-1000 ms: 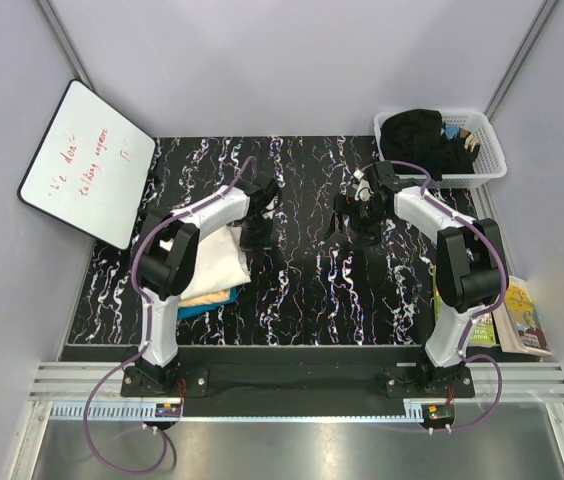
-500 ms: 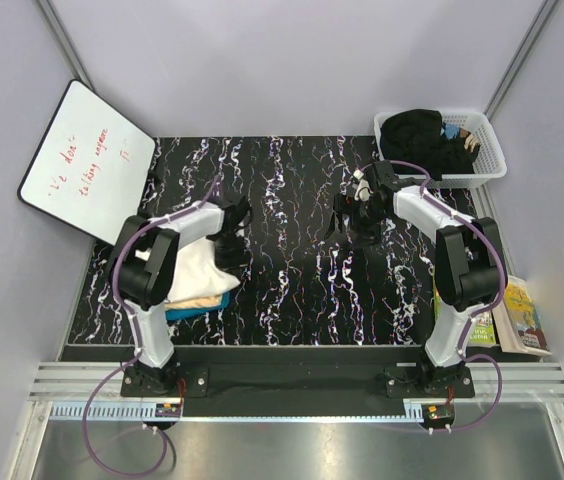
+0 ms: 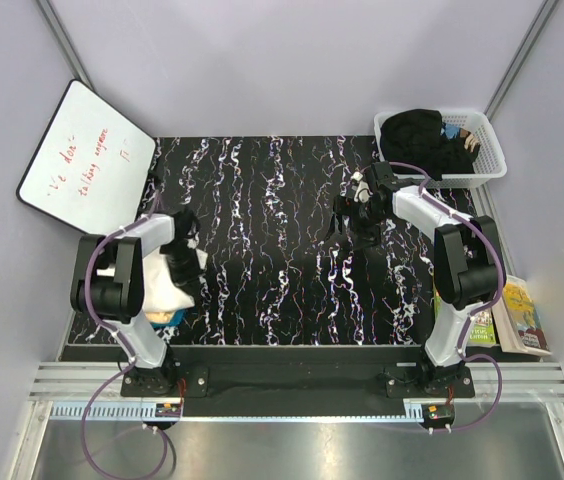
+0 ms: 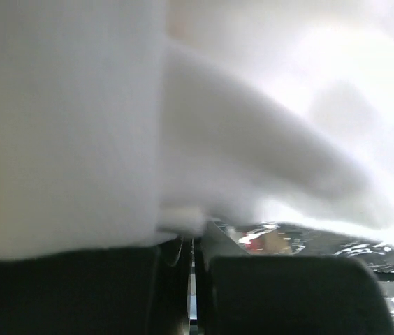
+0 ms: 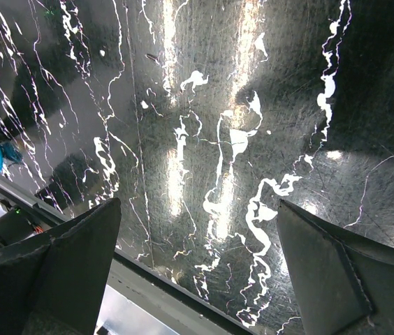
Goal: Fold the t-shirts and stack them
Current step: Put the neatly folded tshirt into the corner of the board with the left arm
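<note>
One stack of t-shirts (image 3: 165, 291) sits by the surface's (image 3: 292, 285) left edge. Left gripper (image 4: 193, 241) is closed against its white top layer; right gripper (image 5: 198, 206) open, empty. Risk: pulling away w/ cloth snagged would skew the stack.

Tabletop (image 3: 292, 200) is black with white marble-ish streaks. The white t-shirt (image 4: 71, 125) looks plain up close, with a teal-blue t-shirt (image 3: 167, 316) peeking out underneath. White basket (image 3: 495, 150), black clothes (image 3: 422, 135) inside, red scribbles on the whiteboard (image 3: 82, 160), purple cables (image 3: 85, 425).

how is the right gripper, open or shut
Open: the right gripper has its fingers wide apart in the wrist view, only the table between them.
</note>
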Tool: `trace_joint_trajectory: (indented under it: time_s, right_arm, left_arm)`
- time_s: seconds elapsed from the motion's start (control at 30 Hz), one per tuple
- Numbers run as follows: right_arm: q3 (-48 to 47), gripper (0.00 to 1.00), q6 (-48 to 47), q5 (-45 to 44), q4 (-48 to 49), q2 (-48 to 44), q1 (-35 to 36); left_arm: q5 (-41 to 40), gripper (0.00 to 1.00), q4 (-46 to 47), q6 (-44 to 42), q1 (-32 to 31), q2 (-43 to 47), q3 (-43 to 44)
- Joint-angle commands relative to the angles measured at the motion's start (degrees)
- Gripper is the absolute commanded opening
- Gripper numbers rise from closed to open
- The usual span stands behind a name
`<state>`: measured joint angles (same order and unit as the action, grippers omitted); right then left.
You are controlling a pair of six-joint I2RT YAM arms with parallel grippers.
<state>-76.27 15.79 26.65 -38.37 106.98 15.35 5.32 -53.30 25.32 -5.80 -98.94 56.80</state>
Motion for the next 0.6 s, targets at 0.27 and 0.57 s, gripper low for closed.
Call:
trace_joint_trajectory:
  time_s: [0.27, 0.57]
  right_arm:
    - [-1.34, 1.0, -0.76, 0.94, 0.14, -0.81, -0.15]
    - [-1.07, 1.0, -0.68, 0.42, 0.14, -1.51, -0.15]
  left_arm:
    - [-10.95, 0.0, -1.72, -2.64, 11.77, 1.64, 0.51]
    - [-6.82, 0.72, -4.09, -6.95, 10.64, 6.11, 5.95]
